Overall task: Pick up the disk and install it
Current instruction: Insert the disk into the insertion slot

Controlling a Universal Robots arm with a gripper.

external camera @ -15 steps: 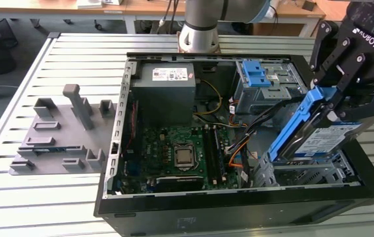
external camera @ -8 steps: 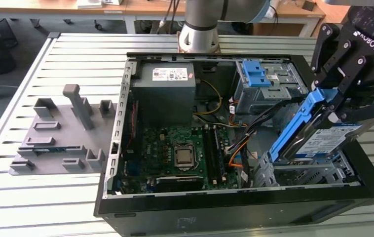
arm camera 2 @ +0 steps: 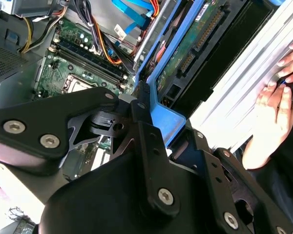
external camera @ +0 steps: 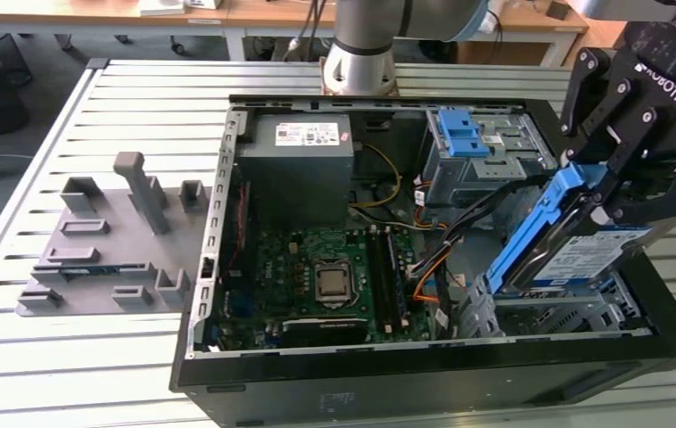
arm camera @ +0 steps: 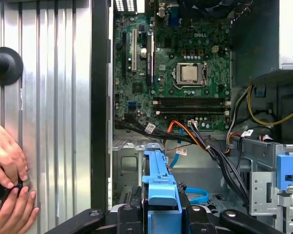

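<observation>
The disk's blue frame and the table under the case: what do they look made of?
The disk sits in a frame that looks like moulded plastic: uniform bright blue, matte, with rounded edges. The table looks like bare metal, aluminium or steel, and I can't tell which: silvery ribbed slats with a dull sheen.

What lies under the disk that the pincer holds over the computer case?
Under the disk, held tilted by the pincer, stands a grey metal drive cage in a corner of the case. The disk itself covers part of the cage.
</observation>
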